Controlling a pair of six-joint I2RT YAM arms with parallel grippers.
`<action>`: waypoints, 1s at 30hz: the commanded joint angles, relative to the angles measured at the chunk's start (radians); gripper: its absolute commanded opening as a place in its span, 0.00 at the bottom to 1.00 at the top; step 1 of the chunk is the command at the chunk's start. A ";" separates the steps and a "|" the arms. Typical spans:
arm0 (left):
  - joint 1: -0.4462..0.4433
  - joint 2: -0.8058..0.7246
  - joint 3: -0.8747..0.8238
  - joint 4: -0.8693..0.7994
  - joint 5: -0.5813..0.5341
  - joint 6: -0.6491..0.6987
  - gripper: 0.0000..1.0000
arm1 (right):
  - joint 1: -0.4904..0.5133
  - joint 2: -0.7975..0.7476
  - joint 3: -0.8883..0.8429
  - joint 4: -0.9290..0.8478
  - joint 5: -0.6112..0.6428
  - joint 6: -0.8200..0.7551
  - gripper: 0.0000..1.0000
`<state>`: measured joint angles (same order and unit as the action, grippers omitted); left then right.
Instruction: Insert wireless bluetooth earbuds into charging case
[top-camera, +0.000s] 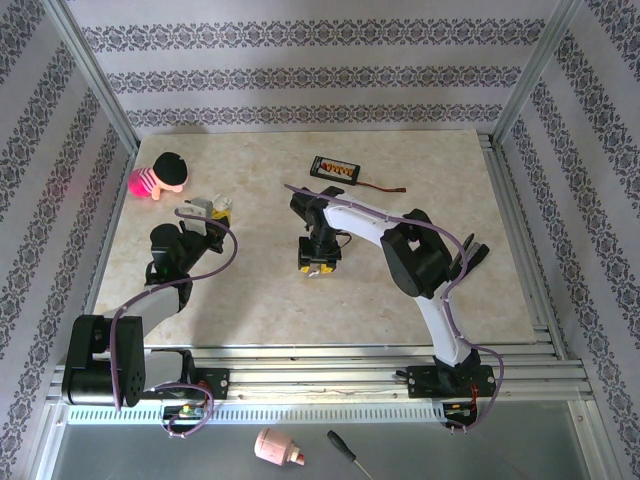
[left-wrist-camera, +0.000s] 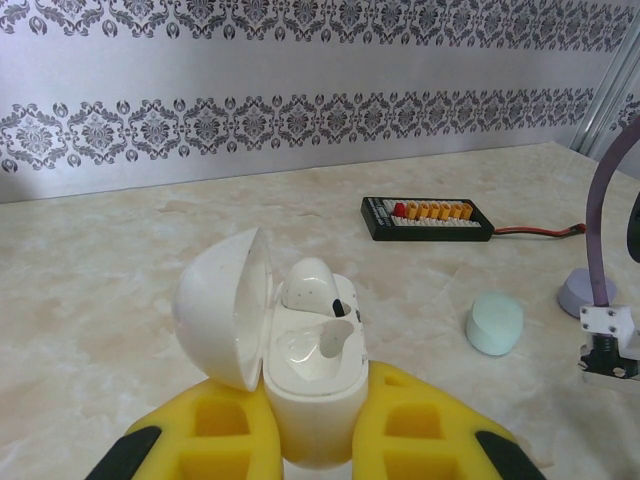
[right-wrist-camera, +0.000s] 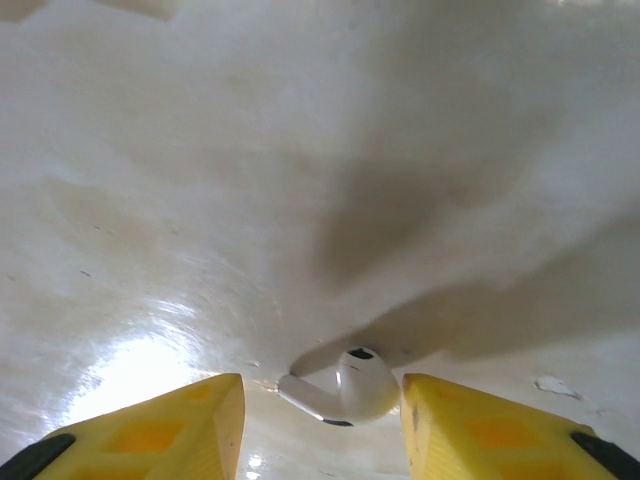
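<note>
Yellow fingers (left-wrist-camera: 420, 435) of my left hand (left-wrist-camera: 315, 400) are clamped on the white charging case (left-wrist-camera: 312, 385). Its lid is swung open to the left, and up close I can see a seated earbud (left-wrist-camera: 308, 283) in its well. From the top camera that same case is just a pale blob at my fingertips.

My left wrist view also picks up a mint-green pebble (left-wrist-camera: 494, 324) and a lavender piece (left-wrist-camera: 585, 292) off to the right, the latter partly behind a purple cable. The black board (left-wrist-camera: 428, 217) with its red wire lies beyond. From above I get the doll (top-camera: 160, 177) at the far left.

The surface (top-camera: 250, 300) is pale, marbled and glossy. There's damask-striped wallpaper (top-camera: 300, 80) on three sides and metal rails along the near edge.

Now my right hand (top-camera: 318, 262), pointed down at mid-surface. Its own camera shows the fingers standing apart, gripping nothing. The loose earbud (right-wrist-camera: 345, 388) lies on the surface between them, just beside the right finger, with a clear gap to the left one. It's well apart from the case.
</note>
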<state>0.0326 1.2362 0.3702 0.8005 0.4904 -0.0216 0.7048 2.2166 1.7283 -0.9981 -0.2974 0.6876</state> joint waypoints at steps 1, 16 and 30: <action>-0.013 0.002 -0.005 0.056 0.017 0.008 0.00 | 0.010 -0.008 0.008 0.017 -0.021 0.027 0.45; -0.014 0.014 -0.003 0.056 0.018 0.016 0.00 | 0.012 0.034 0.083 0.015 -0.044 0.004 0.41; -0.015 0.017 -0.005 0.065 0.021 0.018 0.00 | 0.012 0.034 0.071 -0.059 0.072 0.011 0.39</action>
<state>0.0319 1.2503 0.3702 0.8013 0.4946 -0.0212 0.7048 2.2349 1.8164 -1.0431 -0.2253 0.6785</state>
